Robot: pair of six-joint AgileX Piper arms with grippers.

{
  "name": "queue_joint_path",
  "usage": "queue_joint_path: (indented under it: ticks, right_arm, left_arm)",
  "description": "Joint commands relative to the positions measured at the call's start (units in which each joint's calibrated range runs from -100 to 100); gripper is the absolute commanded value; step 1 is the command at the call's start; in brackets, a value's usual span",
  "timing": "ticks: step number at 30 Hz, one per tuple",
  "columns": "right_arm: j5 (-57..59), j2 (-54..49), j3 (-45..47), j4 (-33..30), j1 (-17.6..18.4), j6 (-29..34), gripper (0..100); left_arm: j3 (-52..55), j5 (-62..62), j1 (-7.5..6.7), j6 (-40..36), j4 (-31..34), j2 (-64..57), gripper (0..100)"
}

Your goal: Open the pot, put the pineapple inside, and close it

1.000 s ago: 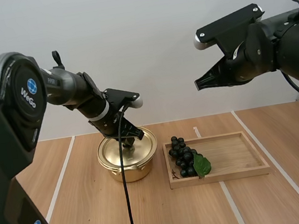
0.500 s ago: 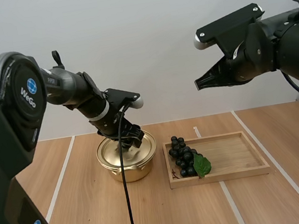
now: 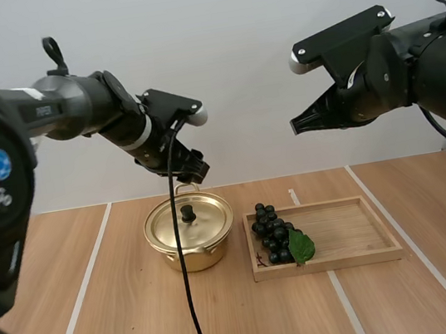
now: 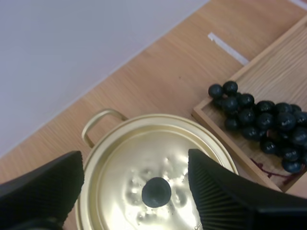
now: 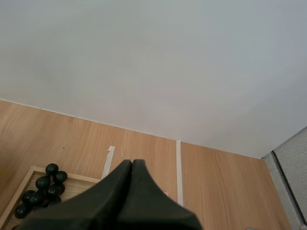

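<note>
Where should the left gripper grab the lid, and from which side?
Grip the black knob at the middle of the lid, coming straight down. The lid is a smooth, shallow dome lying flat on the pot, and the knob is its only raised part. The left gripper hangs open above it, fingers apart enough to straddle the knob.

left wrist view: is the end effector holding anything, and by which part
Nothing is held. The left end effector hangs open above the pot lid, clear of its knob.
</note>
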Motion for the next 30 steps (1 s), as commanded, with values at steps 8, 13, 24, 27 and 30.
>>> queue_joint_path:
  ticks: [8,13,24,27,30]
  right_arm:
    - [-2.1,-0.6,0.1,0.2,-0.3,0.9,0]
    - [-3.6,-0.7,0.1,0.2,-0.3,2.6,0]
    - [-7.7,-13.7,0.8,3.2,-0.3,2.6,0]
    - [-3.7,-17.8,1.0,3.2,-0.5,2.6,0]
    - [-4.6,-21.3,2.6,2.7,-1.6,2.6,0]
  left_arm:
    - [-5.7,3.8,-0.14,-0.1,0.3,-21.1,100]
    - [-5.7,3.1,-0.14,-2.6,2.1,-31.8,61]
    - [-5.6,11.0,0.11,-11.8,6.2,-48.8,0]
    - [-5.6,11.0,0.99,-12.9,5.9,-52.9,0]
    - [-5.6,10.4,1.5,-13.0,5.1,-58.0,0]
